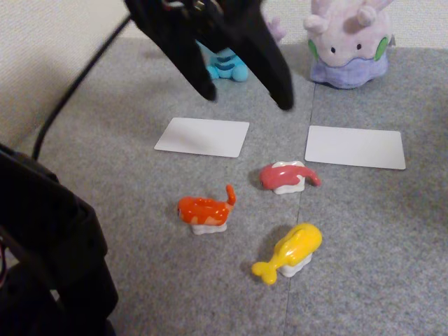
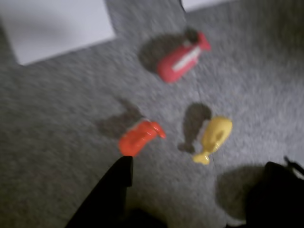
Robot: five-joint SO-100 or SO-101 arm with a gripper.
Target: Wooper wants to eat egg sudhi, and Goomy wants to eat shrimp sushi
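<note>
My black gripper (image 1: pixel 245 94) hangs open and empty high over the grey carpet, in front of Wooper (image 1: pixel 227 67), whose blue body mostly hides behind it. Goomy (image 1: pixel 348 42), the lavender plush, sits at the back right. The orange shrimp sushi (image 1: pixel 205 210) lies left of centre. The yellow egg sudhi (image 1: pixel 290 252) lies nearer the front. The blurred wrist view looks down on the shrimp sushi (image 2: pixel 140 137) and the egg sudhi (image 2: pixel 213 137), both ahead of the spread fingers (image 2: pixel 107 194) of the gripper (image 2: pixel 199 166).
A white card (image 1: pixel 203 136) lies before Wooper and another card (image 1: pixel 355 147) before Goomy. A pink-red sushi (image 1: pixel 287 176) sits between the cards and the other two, and shows in the wrist view too (image 2: pixel 183 59). The arm's black base (image 1: pixel 49 252) fills the lower left.
</note>
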